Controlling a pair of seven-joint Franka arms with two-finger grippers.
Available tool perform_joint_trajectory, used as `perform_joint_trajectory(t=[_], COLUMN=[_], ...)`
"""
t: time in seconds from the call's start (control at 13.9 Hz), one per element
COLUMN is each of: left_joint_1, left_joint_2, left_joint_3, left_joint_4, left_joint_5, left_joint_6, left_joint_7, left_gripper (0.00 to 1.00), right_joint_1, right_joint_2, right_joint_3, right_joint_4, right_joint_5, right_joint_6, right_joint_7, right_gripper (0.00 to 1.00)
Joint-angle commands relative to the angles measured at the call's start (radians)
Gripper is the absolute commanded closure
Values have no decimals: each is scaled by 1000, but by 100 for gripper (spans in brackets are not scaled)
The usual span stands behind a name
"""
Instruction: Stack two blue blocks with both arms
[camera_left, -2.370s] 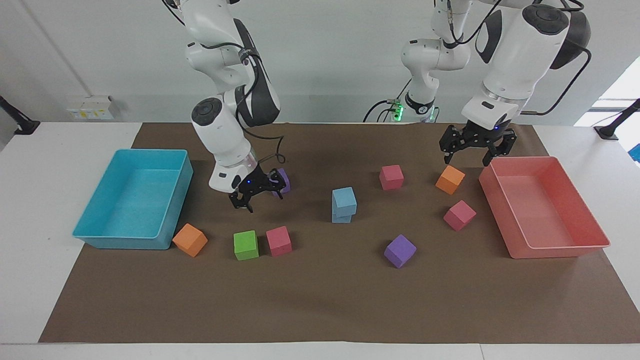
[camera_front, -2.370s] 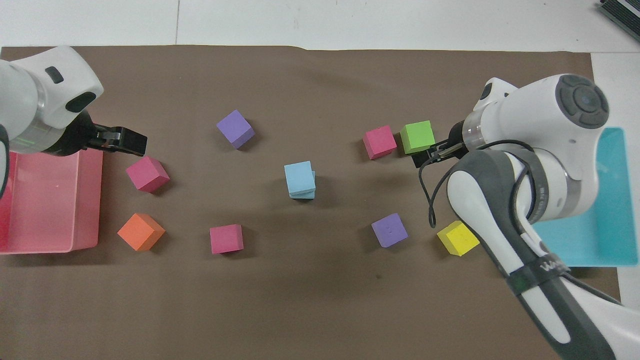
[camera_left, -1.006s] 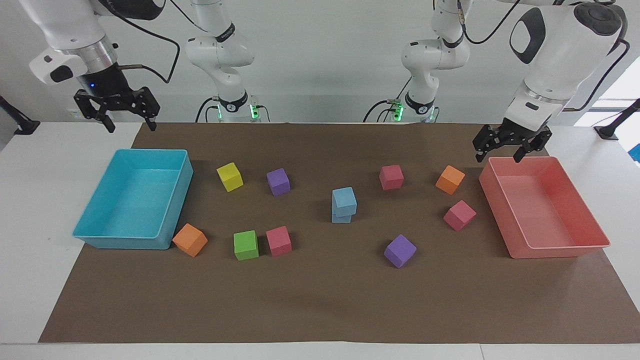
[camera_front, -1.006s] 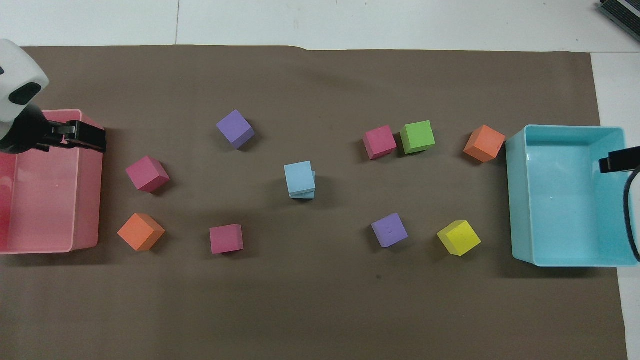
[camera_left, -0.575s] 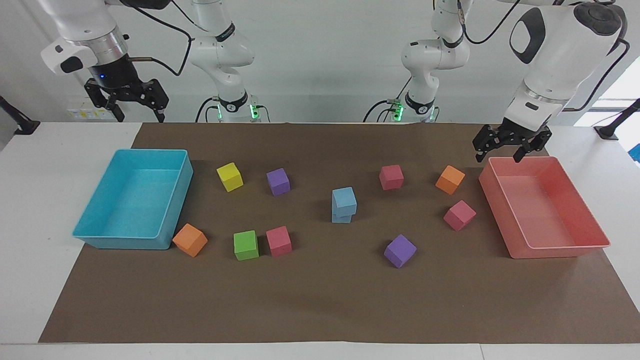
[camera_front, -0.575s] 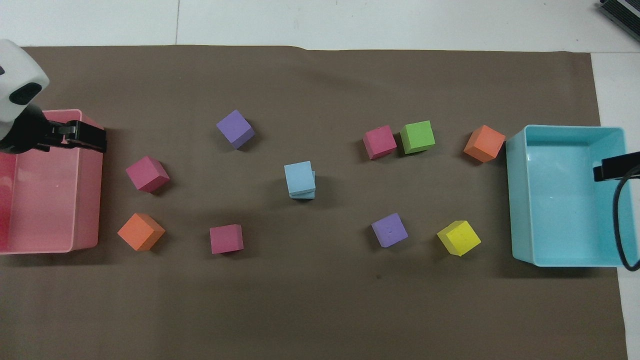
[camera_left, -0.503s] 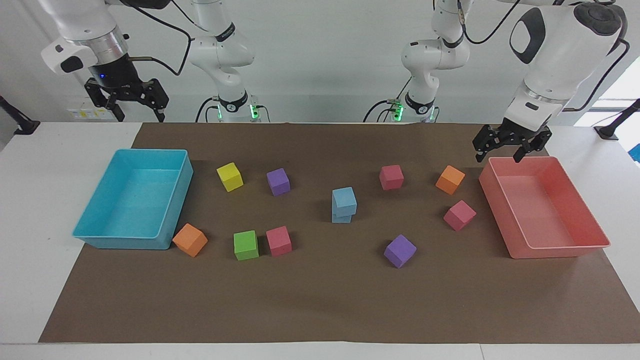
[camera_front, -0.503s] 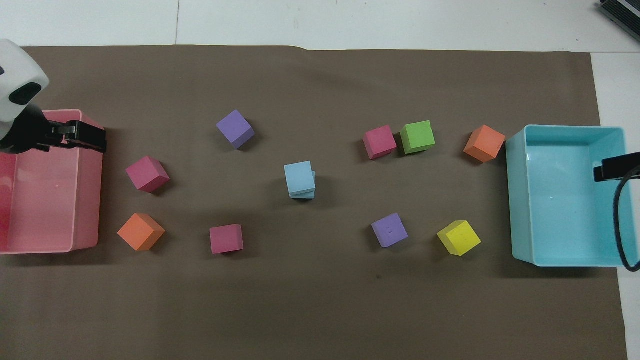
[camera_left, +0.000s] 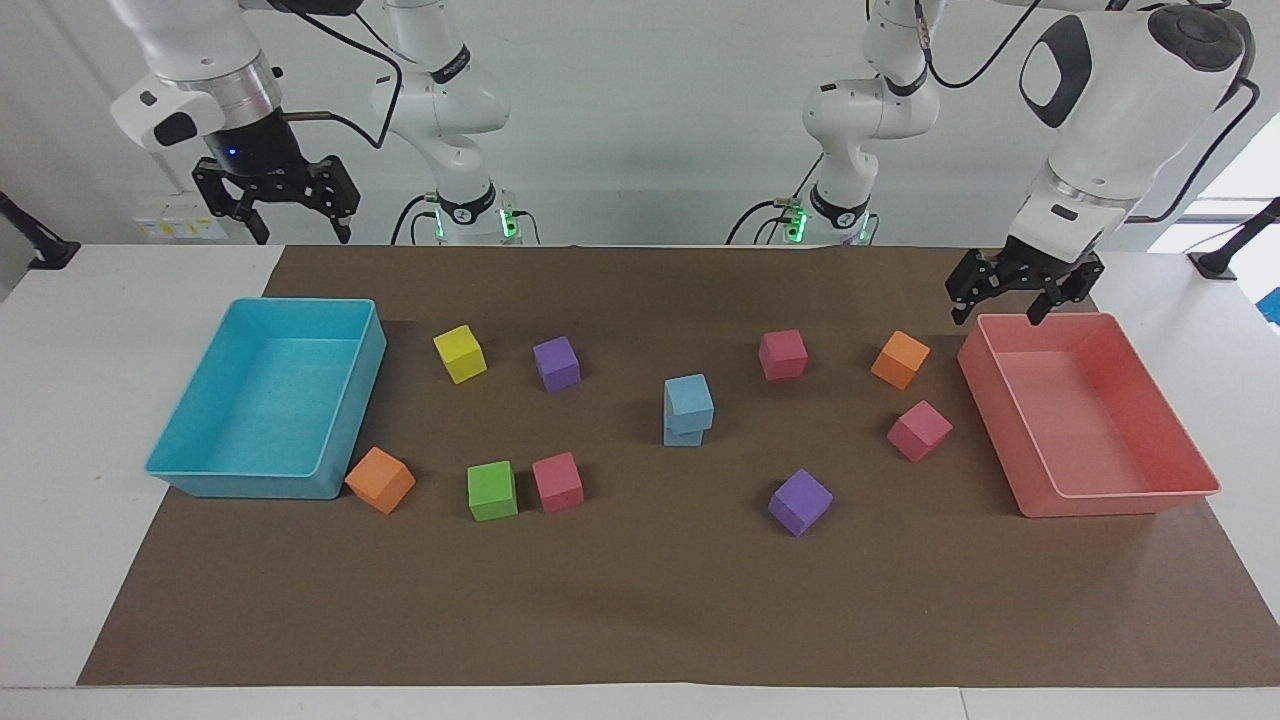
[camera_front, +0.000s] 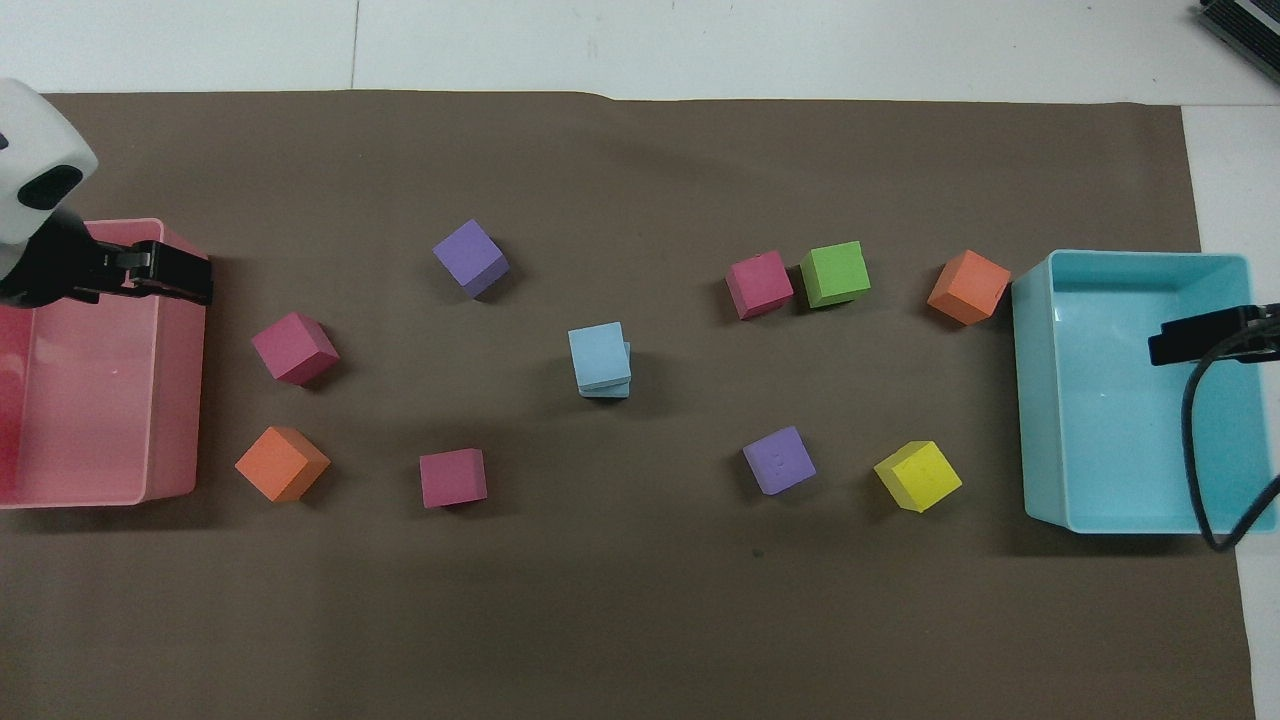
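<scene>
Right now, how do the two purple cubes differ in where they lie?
One purple cube lies nearer to the robots, beside the yellow cube, toward the right arm's end. The other purple cube lies farther from the robots, toward the left arm's end, with no cube close beside it. Both rest on the brown mat, untouched.

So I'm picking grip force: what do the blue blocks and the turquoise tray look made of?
Blue blocks: probably soft foam, with a matte, glare-free surface and slightly rounded edges. Turquoise tray: likely rigid moulded plastic, with thin smooth walls and a faint sheen.
</scene>
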Motion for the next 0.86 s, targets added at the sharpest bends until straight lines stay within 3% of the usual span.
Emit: perform_joint_trajectory(t=[0.0,0.79], left_joint_1=[10,12], left_joint_2=[-11,-11], left_joint_3=[-3,-3], left_joint_4=[-1,-1], left_joint_5=[-13,-13], left_joint_6=[-16,-16], left_joint_7=[11,11], left_gripper=[0,0], right_joint_1=[-7,-7], right_joint_2=[-28,-29], right_joint_3=[2,0], right_joint_4=[-34,-25], right_joint_5=[-9,0], right_joint_6=[3,-6], right_joint_7=[-62,-60], right_gripper=[0,0])
